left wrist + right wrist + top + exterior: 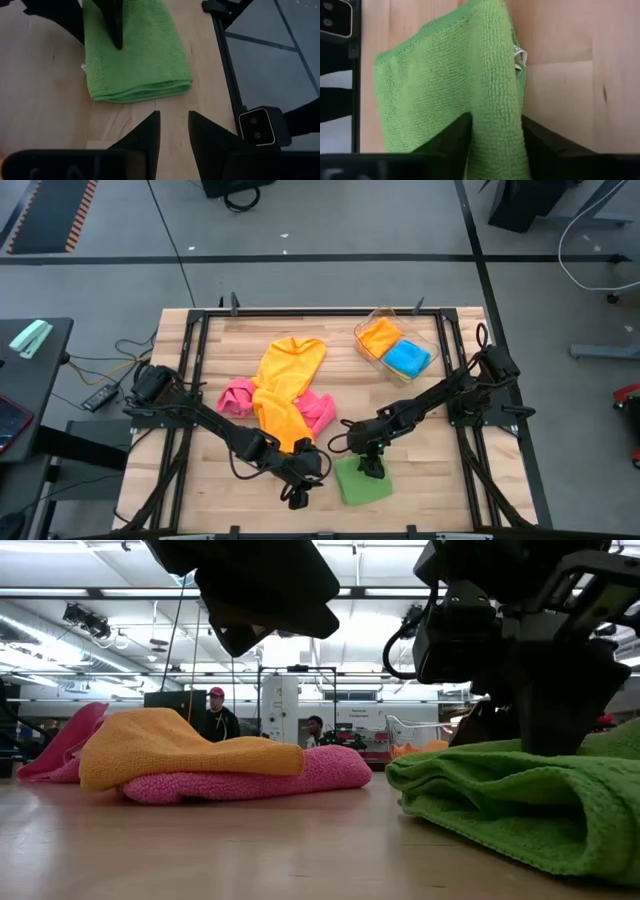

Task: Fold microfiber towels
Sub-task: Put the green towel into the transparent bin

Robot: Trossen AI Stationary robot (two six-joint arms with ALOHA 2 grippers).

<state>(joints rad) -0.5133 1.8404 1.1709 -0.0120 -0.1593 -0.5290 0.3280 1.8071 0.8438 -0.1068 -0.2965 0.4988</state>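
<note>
With our right gripper (373,470) fingers straddling a ridge of the folded green towel (362,482) at lower centre of the bench (200,480) and our left gripper (298,498) fingers narrow and empty beside it, the yellow towel (285,390) and pink towel (318,408) remain unfolded, two lie in the tray (372,355).

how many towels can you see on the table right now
5: a green towel folded at the front under the right gripper; a yellow-orange towel draped over a pink towel mid-table; an orange towel and a blue towel in the clear tray. More may be hidden underneath.
</note>
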